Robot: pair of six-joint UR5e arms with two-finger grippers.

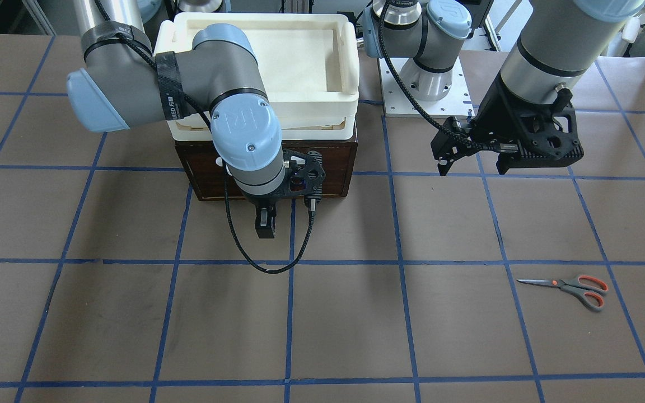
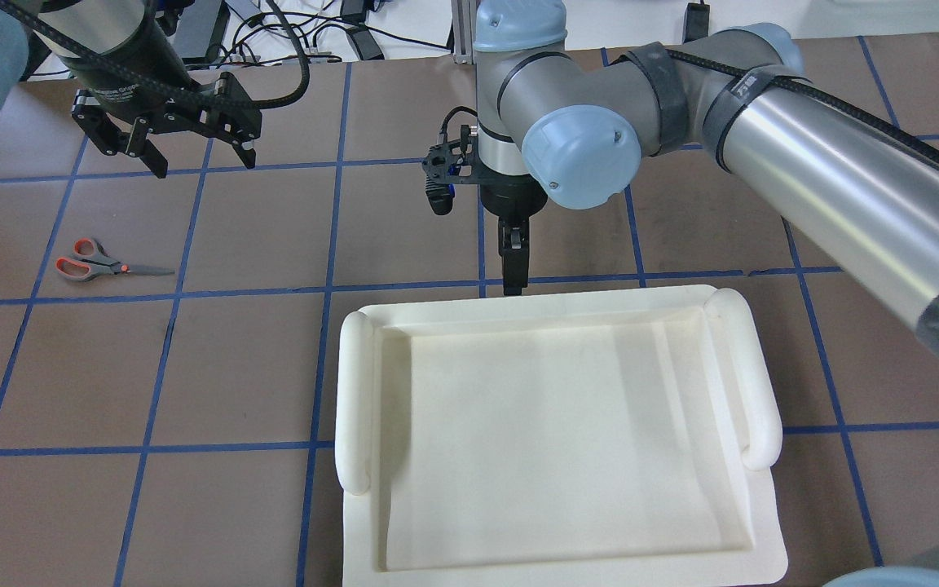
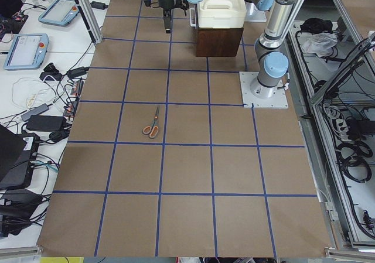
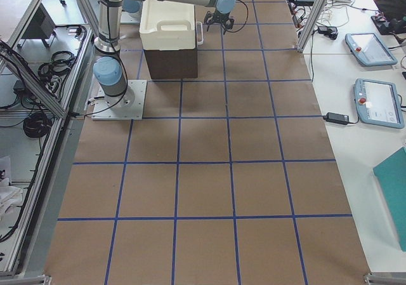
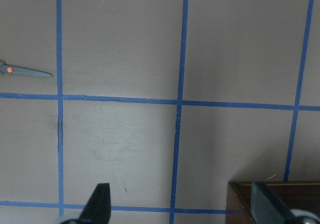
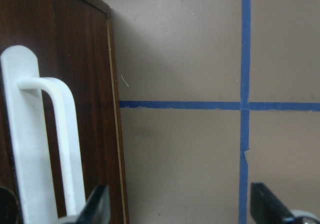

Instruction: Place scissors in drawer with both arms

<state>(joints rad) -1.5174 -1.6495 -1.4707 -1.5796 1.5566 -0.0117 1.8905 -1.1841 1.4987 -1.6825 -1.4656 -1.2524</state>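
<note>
The right arm (image 1: 149, 89) fills the upper left of the front-facing view, bent down in front of the drawer (image 1: 333, 168). The drawer's dark front sits at upper centre under a cream tray (image 1: 350, 56) and looks shut. The left arm (image 1: 546, 56) comes down at the upper right.

The right pincer (image 1: 265, 224) hangs just in front of the drawer. In its wrist view the two fingers stand wide apart with nothing between them, and the white bar handle (image 6: 45, 134) runs up the left edge of that frame, just beside one finger. The left pincer (image 2: 204, 167) hovers at the upper left of the overhead view, likewise spread wide and empty.

The scissors (image 1: 571, 285) lie flat on the table (image 1: 132, 324) at the lower right of the front-facing view, well apart from the drawer and from both pincers. Their blades are closed and point toward frame centre.

The scissors should be light and rigid, so weight is no concern. The trouble is how low they lie: the slim metal blades are probably slick and sit close to the paper. The better hold is likely across the neck, where the handles meet the pivot. It is thicker there and the plastic should give more friction. The fingers should straddle the width and reach right down to the table
</note>
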